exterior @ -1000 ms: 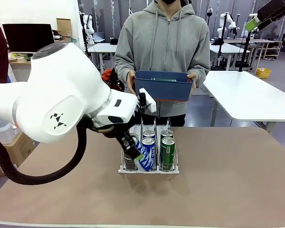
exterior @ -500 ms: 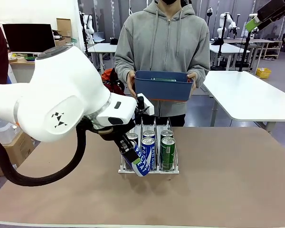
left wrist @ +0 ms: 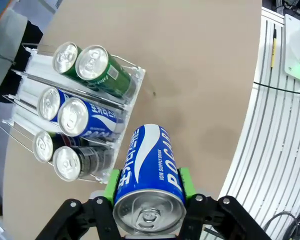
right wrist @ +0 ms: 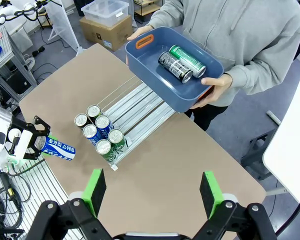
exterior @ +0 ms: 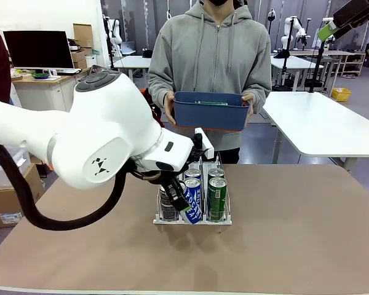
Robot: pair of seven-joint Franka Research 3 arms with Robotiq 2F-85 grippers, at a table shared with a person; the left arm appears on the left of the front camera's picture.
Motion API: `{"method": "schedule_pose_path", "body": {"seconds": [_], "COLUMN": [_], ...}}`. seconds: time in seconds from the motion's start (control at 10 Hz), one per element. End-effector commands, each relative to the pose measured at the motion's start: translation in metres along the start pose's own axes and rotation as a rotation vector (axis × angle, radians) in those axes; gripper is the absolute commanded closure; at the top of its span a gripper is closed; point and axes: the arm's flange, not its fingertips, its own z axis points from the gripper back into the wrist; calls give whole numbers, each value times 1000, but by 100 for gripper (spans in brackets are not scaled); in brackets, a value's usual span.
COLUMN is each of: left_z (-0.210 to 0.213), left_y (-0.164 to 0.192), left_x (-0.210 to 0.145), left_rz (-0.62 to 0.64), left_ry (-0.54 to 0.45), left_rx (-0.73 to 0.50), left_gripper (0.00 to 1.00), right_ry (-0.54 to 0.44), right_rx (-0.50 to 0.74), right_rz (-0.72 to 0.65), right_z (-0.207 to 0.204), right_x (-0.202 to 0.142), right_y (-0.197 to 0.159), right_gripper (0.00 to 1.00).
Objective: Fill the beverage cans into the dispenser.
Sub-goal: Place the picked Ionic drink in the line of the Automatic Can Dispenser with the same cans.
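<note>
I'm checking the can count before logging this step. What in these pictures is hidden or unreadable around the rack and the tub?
- Front view: the left gripper and its blue can partly cover the dispenser's left-lane cans.
- Front view: the tub's wall hides the grey can and green can inside.
- Left wrist view: the blue can's own body hides its bottom end.
- Right wrist view: lettering on the racked cans is too small.

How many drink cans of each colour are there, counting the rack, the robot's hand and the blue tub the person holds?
Blue slim metal cans: 3 (2 in the clear rack, 1 in the left gripper)
Green cans: 3 (2 in the rack, 1 in the blue tub)
Dark grey cans: 3 (2 in the rack, 1 in the tub)
Total: 9
</note>
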Motion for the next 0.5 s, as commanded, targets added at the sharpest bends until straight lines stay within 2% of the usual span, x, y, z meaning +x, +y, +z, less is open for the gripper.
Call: {"method": "schedule_pose_path", "body": {"seconds": [0.0,0.1,0.2,0.4], "left_z": [-8,-9,-6,-7], "left_y": [12,10,10,9], "left_x": [7,12,12,4], "left_rz": [-18,19,26,-9], "left_ry": [-5,-17,-4,-4], "left_rx": [69,76,79,32], "left_gripper": [81,62,91,91], "right_ry": [-8,-8,-8,-8], "right_rx": [-3,-3,-3,-3], "right_rz": [-3,-3,-3,-3], "right_z": [0,0,0,0], "right_x": [-1,-1,-1,-1], "right_y": [0,0,0,0], "right_gripper": [0,0,0,0]}}
